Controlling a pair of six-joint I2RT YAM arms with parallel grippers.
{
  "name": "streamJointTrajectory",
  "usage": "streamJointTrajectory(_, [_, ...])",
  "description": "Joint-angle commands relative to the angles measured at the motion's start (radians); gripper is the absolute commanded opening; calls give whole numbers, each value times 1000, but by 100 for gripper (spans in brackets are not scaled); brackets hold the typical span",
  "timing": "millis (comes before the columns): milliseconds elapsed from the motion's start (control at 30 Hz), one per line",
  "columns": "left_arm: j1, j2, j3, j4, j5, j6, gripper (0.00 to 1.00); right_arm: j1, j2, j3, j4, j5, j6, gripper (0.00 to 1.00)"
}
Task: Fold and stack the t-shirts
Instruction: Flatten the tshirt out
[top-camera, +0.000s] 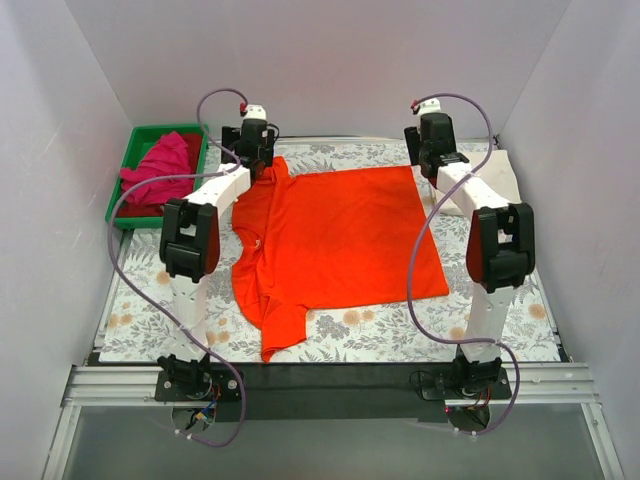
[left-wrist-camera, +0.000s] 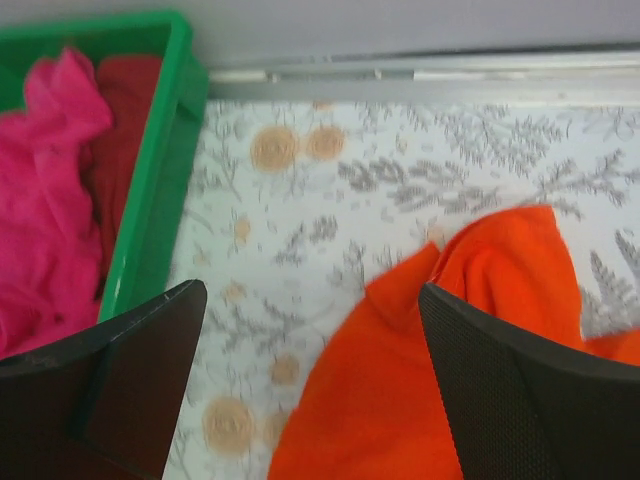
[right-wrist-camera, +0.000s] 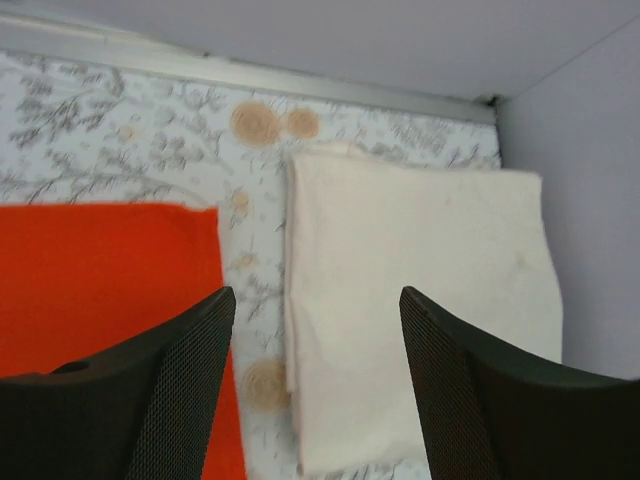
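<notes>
L tool (left-wrist-camera: 312, 292) wide, R tool (right-wrist-camera: 317, 295) part open, orange tee (top-camera: 340, 235) spread

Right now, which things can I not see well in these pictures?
- Cream t-shirt: top view, mostly hidden behind the right arm; right wrist view, near corner behind a finger.
- Pink t-shirt: bunched in the green tray; left wrist view cuts it at the edge.
- Dark red fabric beside it: too little shows to identify.

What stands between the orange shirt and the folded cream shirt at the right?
Nothing visible does. Only a bare strip of floral cloth separates the orange shirt from the cream shirt. The right hand hangs open over that strip.
</notes>
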Motion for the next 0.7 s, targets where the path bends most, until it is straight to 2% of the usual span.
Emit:
streamJointTrajectory(0, [1,-222,-127,-238,73,-289,81,13,-153,-83,-158,-127,167,62])
streamJointTrajectory(100, [3,-377,-254,-327,141,-410,81,12,-281,-207,-205,-253,287,61])
streamJointTrajectory(133, [3,-412,-350,-341,158,-430,81,13,-312,-300,-206,-286,358,60])
streamJointTrajectory(267, [1,-577,-576,-399,230,-525,78,15,-420,-480,-206,-475,479,55])
streamJointTrajectory(433, [1,-735,-796,-429,319,-590,68,13,-527,-654,-208,-531,542,48])
streamJointTrajectory(500, [0,-762,-882,-432,316,-597,67,13,-561,-717,-208,-545,550,43])
streamJointTrajectory(667, [0,-815,-1003,-441,310,-633,66,13,-604,-815,-203,-522,553,41])
